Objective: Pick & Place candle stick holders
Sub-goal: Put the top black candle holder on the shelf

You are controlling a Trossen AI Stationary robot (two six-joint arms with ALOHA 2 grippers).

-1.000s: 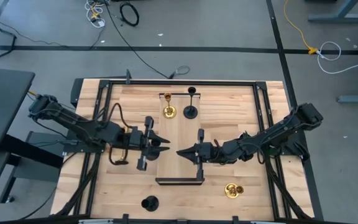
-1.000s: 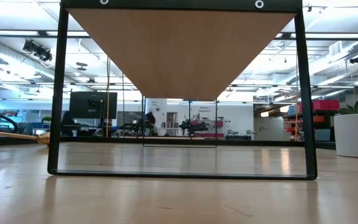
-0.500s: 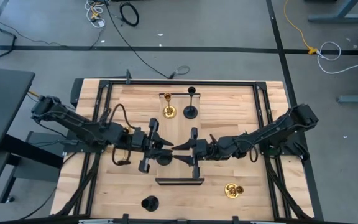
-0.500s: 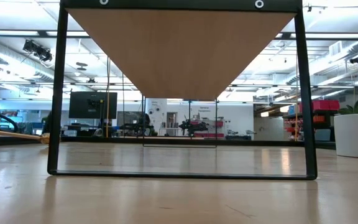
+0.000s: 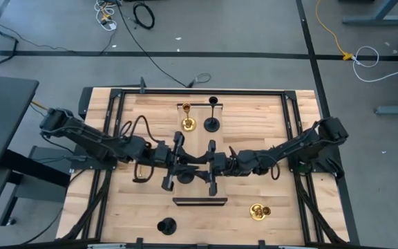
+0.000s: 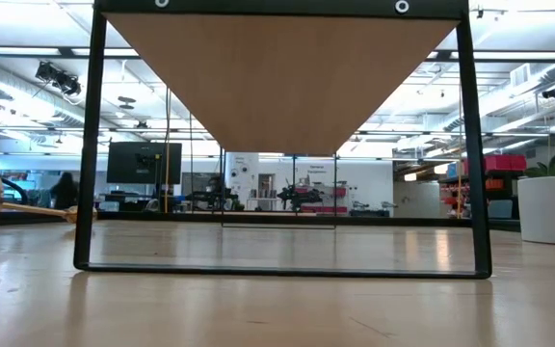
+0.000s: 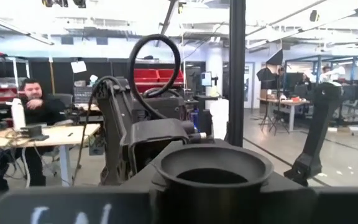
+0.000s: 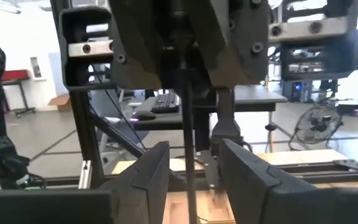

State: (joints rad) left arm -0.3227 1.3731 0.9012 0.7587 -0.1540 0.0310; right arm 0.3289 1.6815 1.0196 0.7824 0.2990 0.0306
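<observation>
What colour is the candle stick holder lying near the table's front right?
Shiny gold candle stick holder; the high view shows it best.

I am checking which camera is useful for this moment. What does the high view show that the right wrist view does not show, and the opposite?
Only the high view shows the whole layout: a gold candle stick holder and a black candle stick holder standing at the far side of the table, another gold holder and another black holder near the front.

Only the right wrist view shows the thin black stem between the right gripper's parted fingers.

Both show the left gripper facing the right gripper at the table's middle.
</observation>
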